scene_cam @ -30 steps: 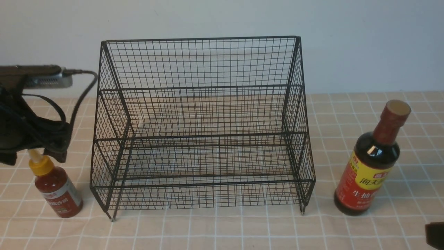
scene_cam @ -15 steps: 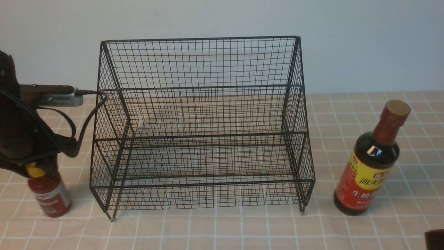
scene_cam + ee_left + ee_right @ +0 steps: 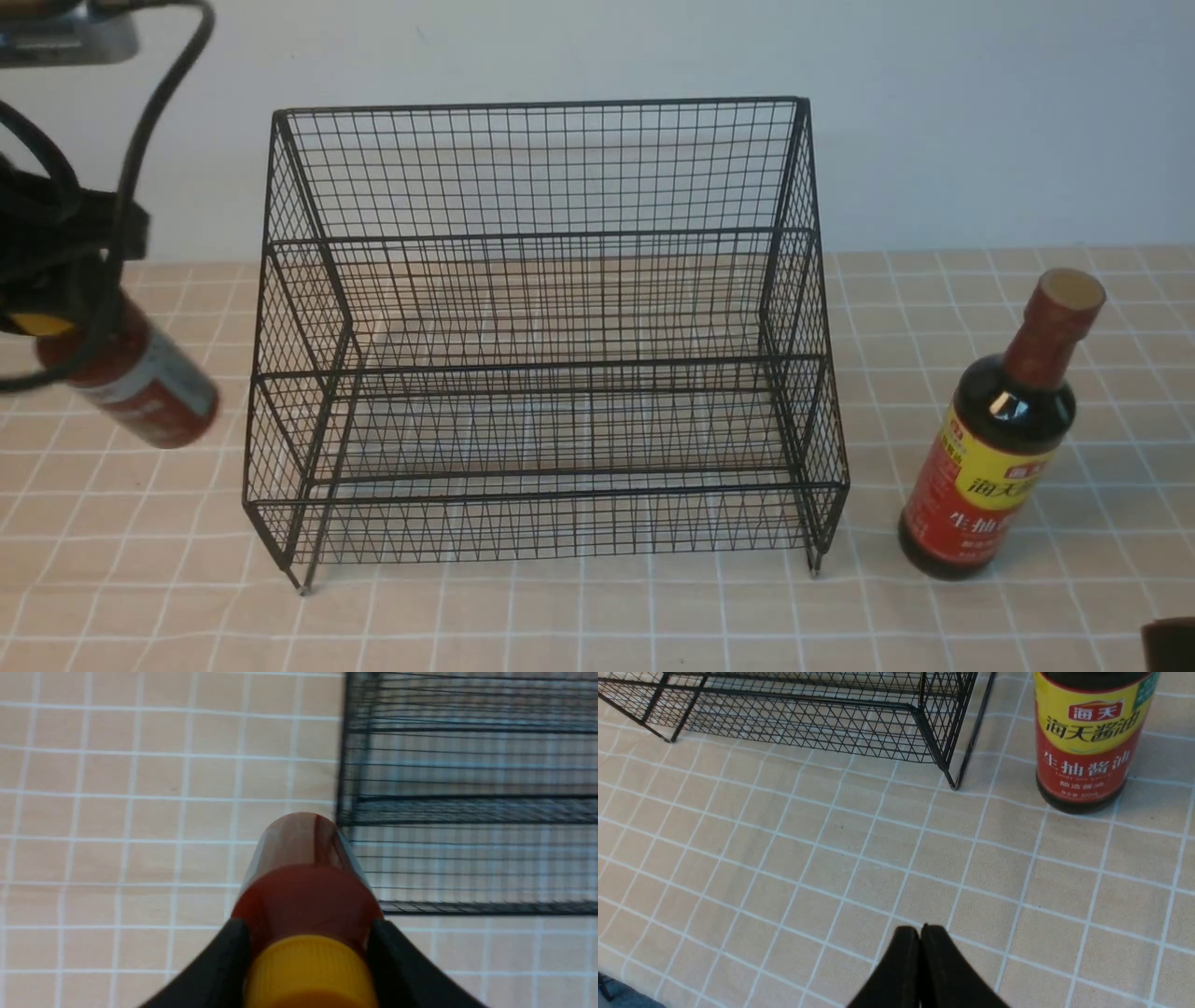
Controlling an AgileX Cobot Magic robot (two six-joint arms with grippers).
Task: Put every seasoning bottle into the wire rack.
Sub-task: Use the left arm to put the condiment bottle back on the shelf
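My left gripper [image 3: 56, 313] is shut on the red-sauce squeeze bottle [image 3: 140, 378] just below its yellow cap and holds it tilted in the air, left of the black wire rack [image 3: 541, 373]. In the left wrist view the bottle [image 3: 303, 877] sits between the black fingers [image 3: 224, 956], with the rack [image 3: 467, 802] beyond it. The dark soy-sauce bottle [image 3: 1008, 439] stands upright on the cloth, right of the rack. My right gripper [image 3: 920, 931] is shut and empty, well above the cloth in front of the soy-sauce bottle [image 3: 1087, 742].
A beige checked tablecloth [image 3: 597, 616] covers the table, with a white wall behind. The left arm's cables [image 3: 140, 140] hang beside the rack's left side. The rack's front corner leg [image 3: 955, 786] stands close to the soy bottle.
My left gripper came down onto the red-sauce bottle, closed on it and lifted it off the cloth; the bottle now hangs tilted. The right gripper and the soy bottle stayed put.
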